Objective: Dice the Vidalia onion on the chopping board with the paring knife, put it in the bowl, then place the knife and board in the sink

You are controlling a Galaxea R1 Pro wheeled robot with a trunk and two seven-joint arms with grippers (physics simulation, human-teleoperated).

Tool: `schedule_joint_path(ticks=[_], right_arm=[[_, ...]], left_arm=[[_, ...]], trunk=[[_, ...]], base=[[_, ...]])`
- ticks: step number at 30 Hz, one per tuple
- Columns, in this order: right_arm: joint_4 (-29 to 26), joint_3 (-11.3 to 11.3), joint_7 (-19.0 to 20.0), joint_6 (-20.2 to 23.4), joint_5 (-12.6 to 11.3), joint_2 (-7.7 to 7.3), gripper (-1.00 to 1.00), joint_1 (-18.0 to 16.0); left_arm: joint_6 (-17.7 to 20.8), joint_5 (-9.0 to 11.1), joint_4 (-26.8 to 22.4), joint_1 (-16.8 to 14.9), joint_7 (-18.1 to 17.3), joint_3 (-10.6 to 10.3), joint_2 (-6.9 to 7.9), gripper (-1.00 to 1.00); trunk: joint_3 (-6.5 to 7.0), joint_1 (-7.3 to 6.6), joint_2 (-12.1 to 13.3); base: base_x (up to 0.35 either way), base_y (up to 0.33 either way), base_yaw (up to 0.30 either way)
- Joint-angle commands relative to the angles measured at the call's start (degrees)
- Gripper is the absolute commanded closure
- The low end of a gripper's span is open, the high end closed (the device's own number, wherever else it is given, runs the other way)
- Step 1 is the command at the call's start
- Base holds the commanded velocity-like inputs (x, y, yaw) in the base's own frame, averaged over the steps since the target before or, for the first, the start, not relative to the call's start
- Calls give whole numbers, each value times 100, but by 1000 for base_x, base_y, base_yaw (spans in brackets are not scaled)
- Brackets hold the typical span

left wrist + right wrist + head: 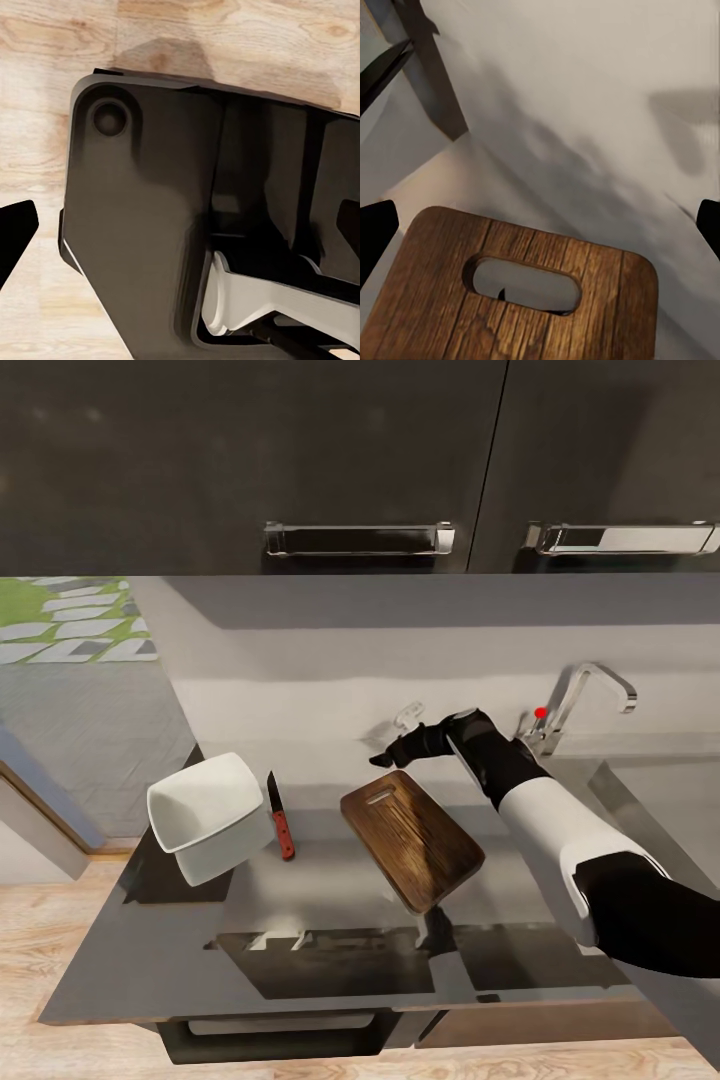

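We see the dark wood-grain chopping board [412, 841], rounded at its corners with an oval slot at the far end, lying flat on the grey, faintly reflective worktop [330, 950]. Left of the board lies the slim red-handled paring knife [280, 816], further left the glossy white squarish bowl [208, 815] standing upright, and right of it the chrome gooseneck tap [580, 705]. Our right gripper [385, 748] hovers just beyond the board's slotted end with jaws wide and empty; the left jaws' state we cannot tell.
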Motion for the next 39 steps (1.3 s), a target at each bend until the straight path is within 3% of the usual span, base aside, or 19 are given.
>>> schedule_joint_path(ticks=[1, 13, 21, 39], right_arm=[[25, -4, 33, -12, 53, 1, -100, -4], [224, -13, 53, -247, 51, -62, -100, 1], [237, -14, 467, -460, 66, -76, -100, 1], [309, -5, 506, -487, 83, -70, -100, -3]], left_arm=[[3, 14, -6, 1, -45, 32, -7, -100], [3, 14, 1, 1, -45, 5, -2, -100], [3, 14, -3, 1, -45, 3, 9, -100], [-2, 14, 45, 1, -49, -4, 10, -100]], trunk=[[-10, 3, -11], [-10, 3, -11], [-10, 3, -11], [-10, 3, -11]], base=[[0, 0, 0], [0, 0, 0], [0, 0, 0], [109, 0, 0]])
